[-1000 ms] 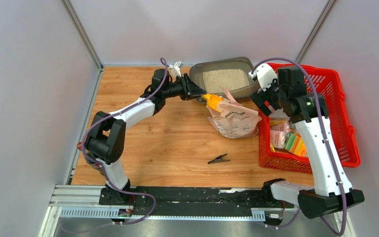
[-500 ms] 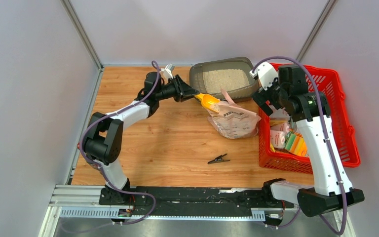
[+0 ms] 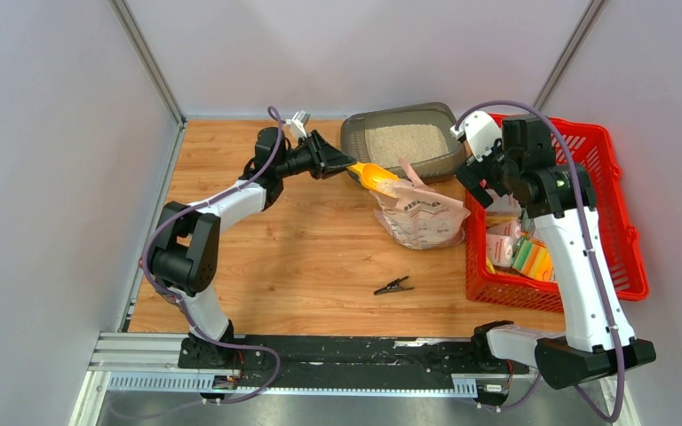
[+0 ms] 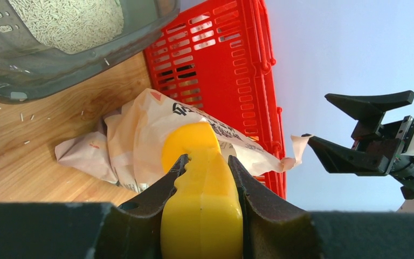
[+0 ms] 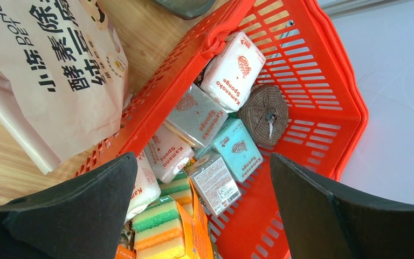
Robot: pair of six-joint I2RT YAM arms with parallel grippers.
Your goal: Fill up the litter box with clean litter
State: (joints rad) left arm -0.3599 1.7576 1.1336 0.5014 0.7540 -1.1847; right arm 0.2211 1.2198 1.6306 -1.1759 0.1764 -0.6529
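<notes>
Litter [image 3: 406,142]: loose, light, free-running (spills readily); best carried level in yellow scoop [image 4: 202,162], pinched by its handle between left jaws; right jaws wide, empty, near red basket [image 5: 302,70].

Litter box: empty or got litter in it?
Has litter: clean litter covers the floor of the litter box; its walls show above it.
</notes>
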